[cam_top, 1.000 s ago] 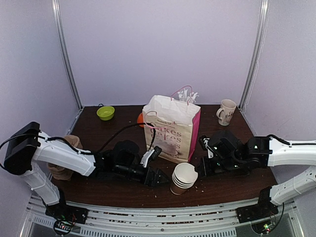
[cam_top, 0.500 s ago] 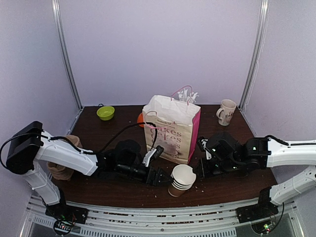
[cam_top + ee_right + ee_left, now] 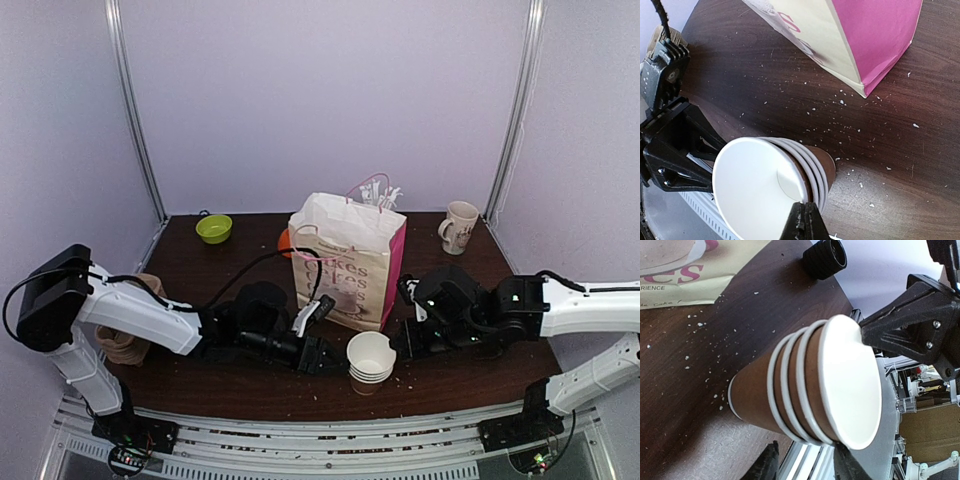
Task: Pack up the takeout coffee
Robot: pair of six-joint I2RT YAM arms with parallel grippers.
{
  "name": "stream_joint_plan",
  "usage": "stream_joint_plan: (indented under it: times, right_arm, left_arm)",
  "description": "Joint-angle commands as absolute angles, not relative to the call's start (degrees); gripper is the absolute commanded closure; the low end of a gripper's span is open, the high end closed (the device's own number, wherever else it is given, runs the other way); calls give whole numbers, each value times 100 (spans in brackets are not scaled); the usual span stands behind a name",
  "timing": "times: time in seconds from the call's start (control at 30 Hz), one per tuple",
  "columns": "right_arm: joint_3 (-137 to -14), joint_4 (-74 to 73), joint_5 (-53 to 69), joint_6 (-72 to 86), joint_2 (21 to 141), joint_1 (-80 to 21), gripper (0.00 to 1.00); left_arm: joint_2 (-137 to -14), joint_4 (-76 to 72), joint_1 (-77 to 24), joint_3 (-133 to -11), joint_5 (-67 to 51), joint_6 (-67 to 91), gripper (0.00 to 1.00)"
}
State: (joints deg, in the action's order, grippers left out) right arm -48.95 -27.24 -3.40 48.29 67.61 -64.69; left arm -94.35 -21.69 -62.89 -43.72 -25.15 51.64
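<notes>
Brown paper takeout coffee cups [image 3: 370, 358], white inside and lidless, sit nested in a tilted stack near the table's front edge, shown close in the left wrist view [image 3: 805, 390] and the right wrist view [image 3: 810, 165]. My right gripper [image 3: 400, 345] is shut [image 3: 805, 215] on the top cup's rim. My left gripper [image 3: 335, 358] reaches in from the left. Its fingers stand apart [image 3: 807, 455], with their tips on either side of the stacked rims. Whether they press on the stack does not show.
A cream and pink paper bag [image 3: 345, 260] stands open behind the cups. A squat stack of black lids [image 3: 824, 257] lies to its right. A cream mug [image 3: 460, 227] sits back right and a green bowl [image 3: 213, 228] back left. Crumbs dot the dark table [image 3: 920, 130].
The left gripper's fingers have narrowed around the stack. The stack has tipped more upright and the left gripper has barely moved. The right gripper stays shut on the rim.
</notes>
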Motion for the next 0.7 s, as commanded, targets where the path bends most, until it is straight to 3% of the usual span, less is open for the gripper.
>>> stream_joint_plan:
  times: [0.0, 0.1, 0.3, 0.4, 0.67]
  right_arm:
    - [-5109, -2810, -325, 4852, 6798, -6613, 100]
    - [-5131, -2910, -338, 4847, 6803, -6622, 100]
    - [-5309, -3248, -514, 4761, 6650, -6627, 62]
    - [-5446, -3562, -600, 4699, 6573, -6629, 50]
    - [-6189, -4367, -826, 4134, 6668, -6748, 50]
  left_arm:
    - [-9532, -2453, -6213, -4396, -2487, 5186, 65]
    - [-9526, -2461, -6205, -4386, -2509, 5196, 66]
    - [-9476, -2388, -6196, -4411, -2487, 5145, 66]
    - [-9475, -2330, -6196, -4450, -2486, 5118, 66]
    - [-9424, -2149, -6196, -4513, -2426, 5021, 64]
